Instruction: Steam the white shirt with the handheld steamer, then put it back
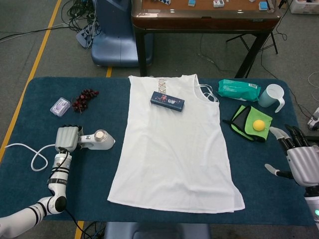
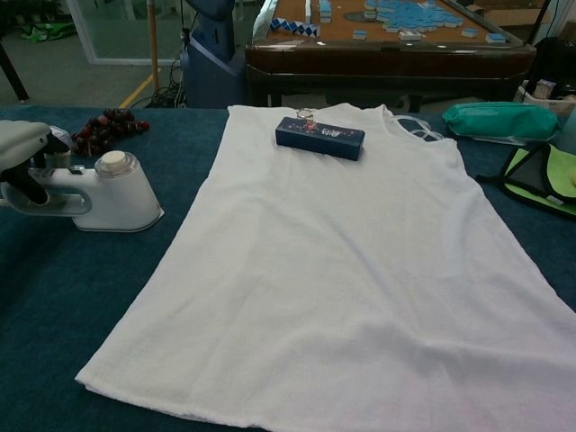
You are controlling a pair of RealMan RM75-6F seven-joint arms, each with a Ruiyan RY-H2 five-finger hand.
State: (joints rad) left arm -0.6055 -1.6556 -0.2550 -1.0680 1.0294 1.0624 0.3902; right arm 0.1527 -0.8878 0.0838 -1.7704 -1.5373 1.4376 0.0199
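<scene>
The white sleeveless shirt (image 1: 174, 149) lies flat along the middle of the blue table, hem toward me, also filling the chest view (image 2: 360, 270). The white handheld steamer (image 1: 98, 141) lies on the table left of the shirt, its round cap up (image 2: 112, 193). My left hand (image 1: 68, 138) has its fingers curled round the steamer's handle, seen at the left edge of the chest view (image 2: 22, 148). My right hand (image 1: 299, 160) hovers at the table's right edge with fingers spread, holding nothing.
A dark blue box (image 1: 167, 100) rests on the shirt near the collar. Grapes (image 1: 83, 98) and a small clear pack (image 1: 60, 106) lie at far left. A green wipes pack (image 1: 239, 89), a cup (image 1: 272, 96) and a green cloth with a yellow ball (image 1: 258, 125) sit right. The steamer's cord (image 1: 31, 155) loops left.
</scene>
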